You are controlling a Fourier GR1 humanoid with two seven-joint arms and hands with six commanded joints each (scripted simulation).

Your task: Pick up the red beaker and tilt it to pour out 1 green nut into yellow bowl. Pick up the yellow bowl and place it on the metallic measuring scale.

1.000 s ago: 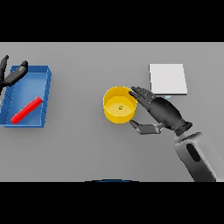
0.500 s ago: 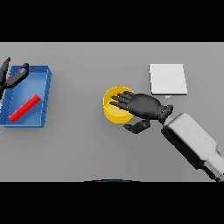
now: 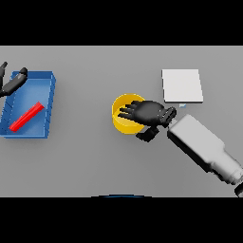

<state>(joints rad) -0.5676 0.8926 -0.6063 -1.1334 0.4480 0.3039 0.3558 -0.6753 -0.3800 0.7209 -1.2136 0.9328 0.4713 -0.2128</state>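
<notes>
The grey table (image 3: pixel 85 161) carries a blue tray (image 3: pixel 49 109), a yellow bowl (image 3: pixel 122 121) and a pale scale (image 3: pixel 182 85).

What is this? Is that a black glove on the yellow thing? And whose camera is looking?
That black shape is not a glove. It is the right hand of a robot that is built a bit like a person, with two white and grey arms. The camera sits in the robot's head and looks down at a grey table, so you see what the robot sees.

The right hand lies over the yellow bowl, fingers spread across its top and thumb at its side, as if about to grasp it. I cannot see inside the bowl because the hand covers it.

The pale square behind the hand is a measuring scale. Far on the other side is a blue tray with a red beaker lying in it. The left hand shows at that tray's far corner, holding nothing.
</notes>
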